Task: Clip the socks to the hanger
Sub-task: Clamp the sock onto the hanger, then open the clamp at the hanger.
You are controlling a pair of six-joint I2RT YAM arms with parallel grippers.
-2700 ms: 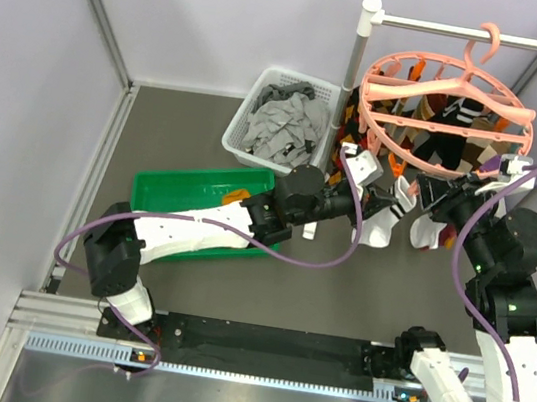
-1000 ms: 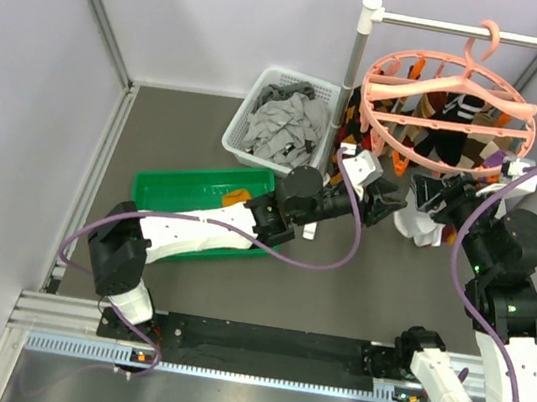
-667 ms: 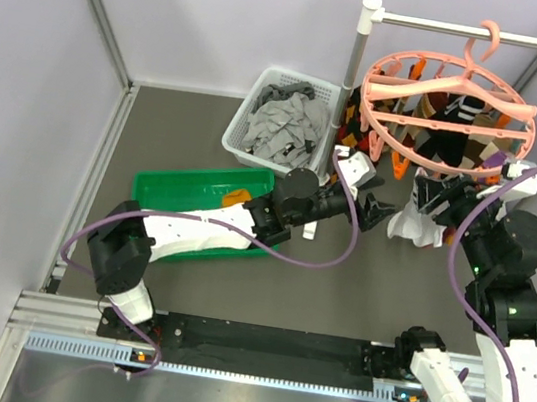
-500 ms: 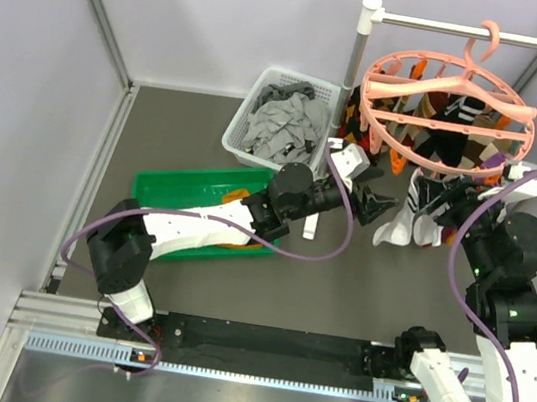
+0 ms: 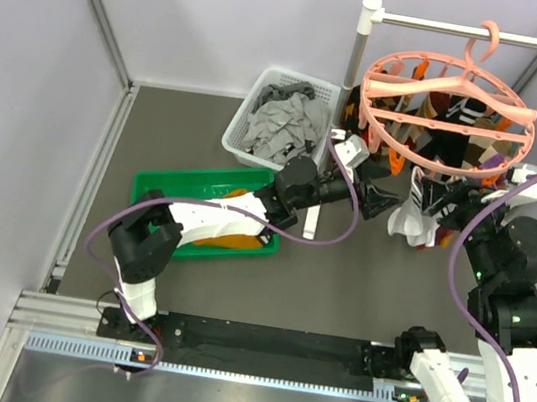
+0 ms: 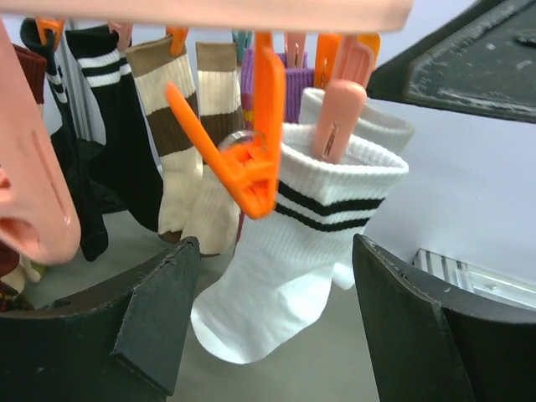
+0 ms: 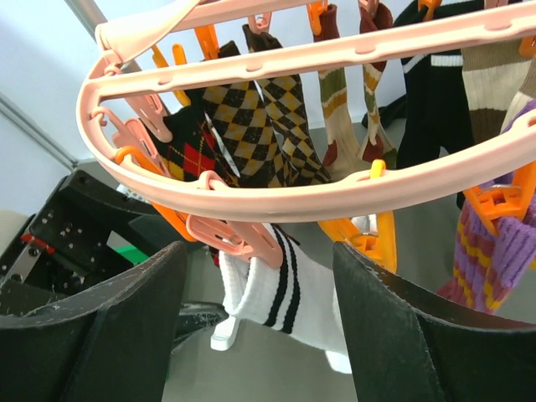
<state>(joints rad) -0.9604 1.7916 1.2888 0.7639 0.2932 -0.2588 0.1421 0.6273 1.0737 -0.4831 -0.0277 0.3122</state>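
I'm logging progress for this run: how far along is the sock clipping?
Done: a white striped sock hangs from a pink clip on the hanger, beside other clipped socks. In hand: nothing. The left end effector and right end effector are both open and grip nothing. Left: an orange item, probably a sock, lies in the green tray.

I log pale lilac walls (image 5: 206,10) and a dark grey floor (image 5: 358,275). White rail stand (image 5: 359,45) at back right.

Striped sock (image 7: 289,293) clipped to hanger (image 7: 335,197)
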